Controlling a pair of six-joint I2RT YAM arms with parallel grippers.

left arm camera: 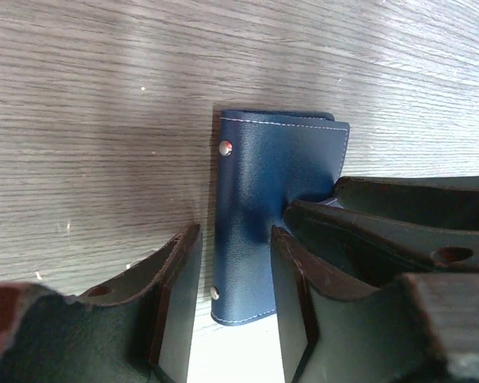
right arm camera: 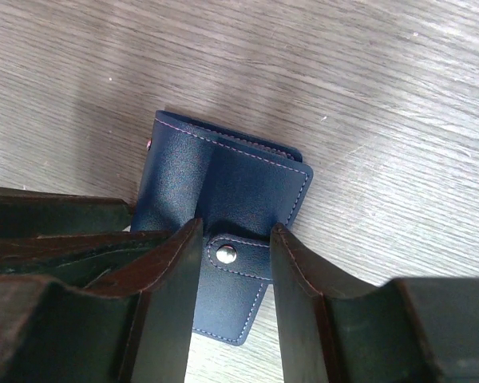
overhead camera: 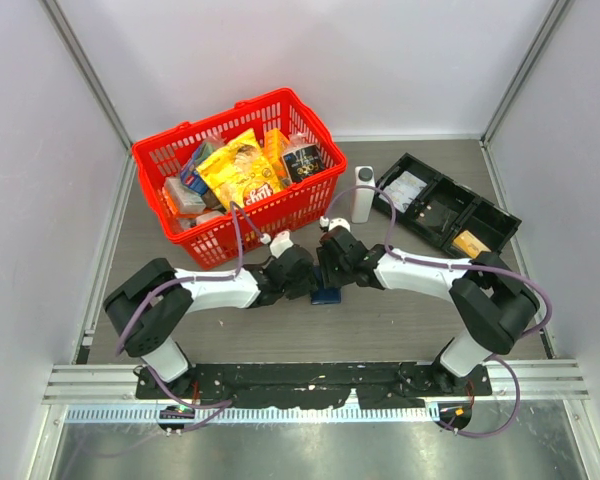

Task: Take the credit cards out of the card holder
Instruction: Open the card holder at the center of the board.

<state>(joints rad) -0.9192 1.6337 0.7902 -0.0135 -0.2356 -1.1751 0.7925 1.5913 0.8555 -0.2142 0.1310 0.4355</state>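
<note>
Roughly mid-scene, grey wood-grain table (overhead camera: 380,325) under everything. Toward far left, red basket (overhead camera: 280,210) packed w/ snack packs. Toward far right, black tray (overhead camera: 442,215) w/ several compartments. L arm (overhead camera: 215,290) reaching in from left, R arm (overhead camera: 420,272) from right, tips meeting near table centre. White bottle (overhead camera: 363,193) upright btwn basket & tray.

Card holder (overhead camera: 326,295) flat on table right at the arm tips. Navy, folded shut, well apart from basket & tray.

L gripper (left arm camera: 235,233) partly open, fingers straddling holder's studded edge. Sliver of table showing btwn one finger & the leather, so not clamped.

R gripper (right arm camera: 234,226) approx half open, fingers either side of snap tab (right arm camera: 231,259), tab filling the gap. Pinching or just flanking: can't tell.
</note>
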